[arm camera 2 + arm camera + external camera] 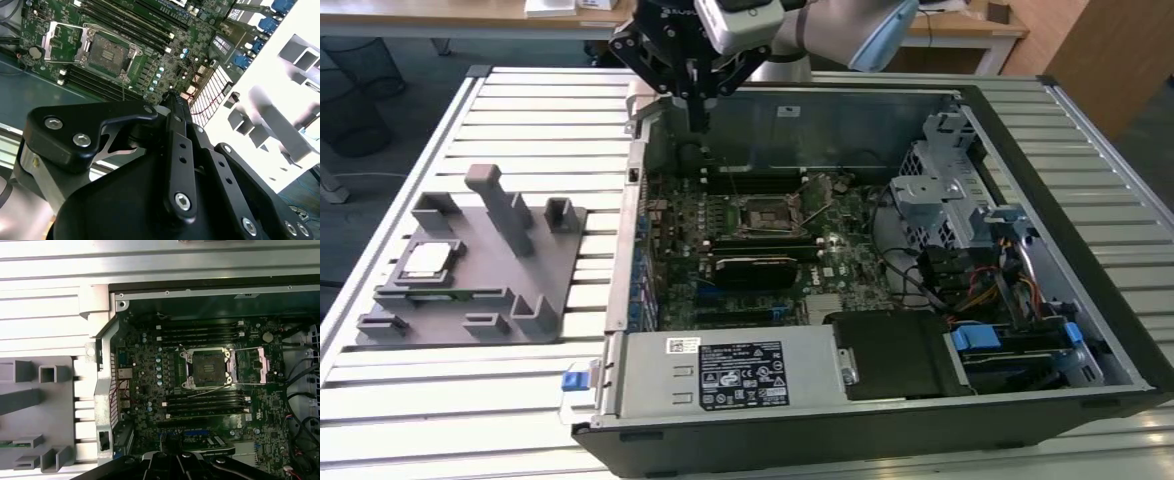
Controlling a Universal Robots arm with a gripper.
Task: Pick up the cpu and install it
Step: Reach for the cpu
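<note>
On the exterior view's left, a gray fixture sits on the slatted table. The cpu lies flat in a recess of it, silvery top up, untouched and well apart from me.

To the right of that I hang over the open computer case, near its far wall on the exterior view's left side. My gripper points down into it. My 2 jaws are pressed together with nothing between them, and in the second wrist view they meet in 1 narrow tip above the motherboard.

Further right, near the middle of the board, is the socket. In the first wrist view its retaining frame is swung aside and the dark contact field faces up, with memory slots on 2 sides.

At the exterior view's right stands the metal drive cage, with cables below it.
</note>
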